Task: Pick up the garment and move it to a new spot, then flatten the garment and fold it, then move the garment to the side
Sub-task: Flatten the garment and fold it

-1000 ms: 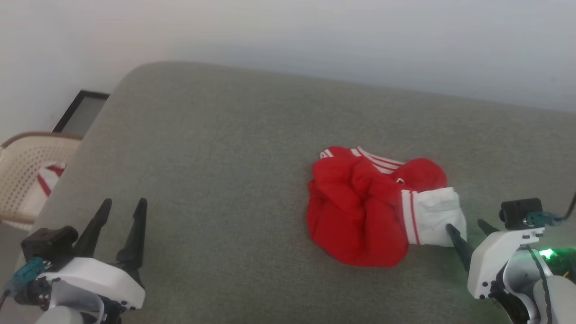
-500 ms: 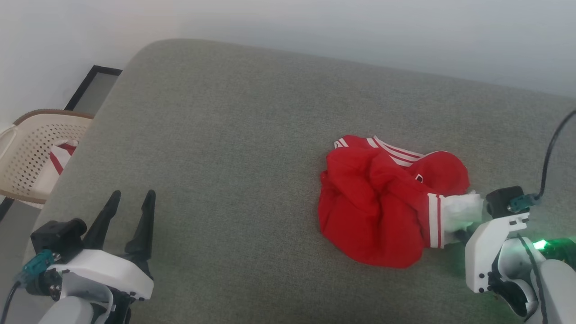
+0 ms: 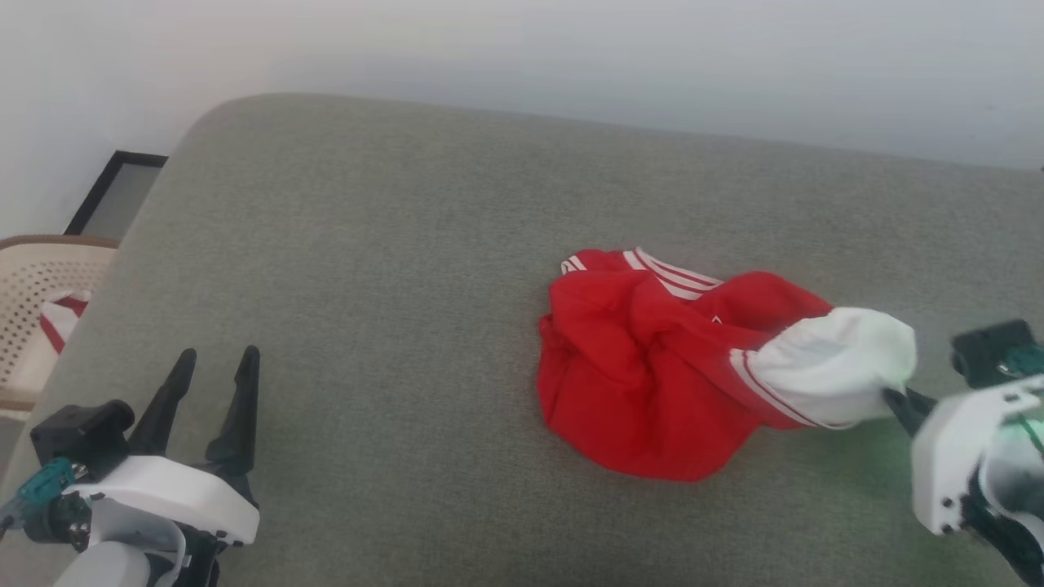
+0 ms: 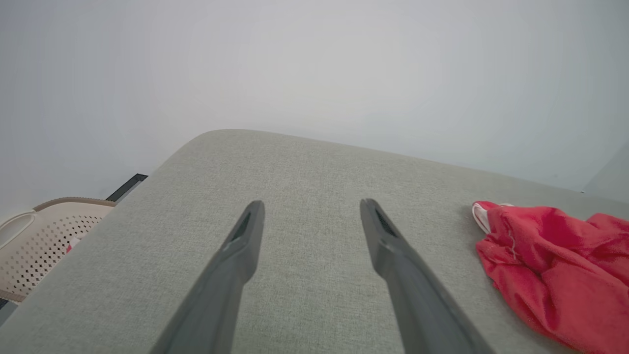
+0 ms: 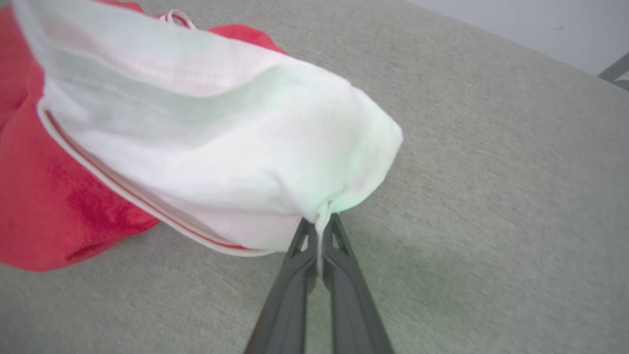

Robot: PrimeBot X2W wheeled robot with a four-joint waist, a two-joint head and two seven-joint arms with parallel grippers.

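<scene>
The garment point(image 3: 652, 383) is a crumpled bright red heap on the grey cushioned surface, with white striped trim and a white lining part stretched toward the right. My right gripper point(image 3: 895, 398) is shut on that white lining, lifting it off the surface. In the right wrist view the two fingers pinch a fold of the garment's white cloth point(image 5: 221, 142), with the gripper point(image 5: 320, 227) closed tight. My left gripper point(image 3: 214, 363) stands open at the lower left, well apart from the garment. The left wrist view shows the left gripper point(image 4: 309, 209) spread over bare cushion, the garment point(image 4: 555, 275) far to its right.
The grey cushioned surface point(image 3: 367, 269) spreads wide, with rounded far-left corner. A beige perforated basket point(image 3: 33, 310) stands off its left edge, holding a white cloth with a red stripe point(image 3: 59, 319). A pale wall runs behind.
My right gripper closed on the white lining and pulled it up and to the right, stretching the garment. The head camera shifted. The left gripper stayed open.
</scene>
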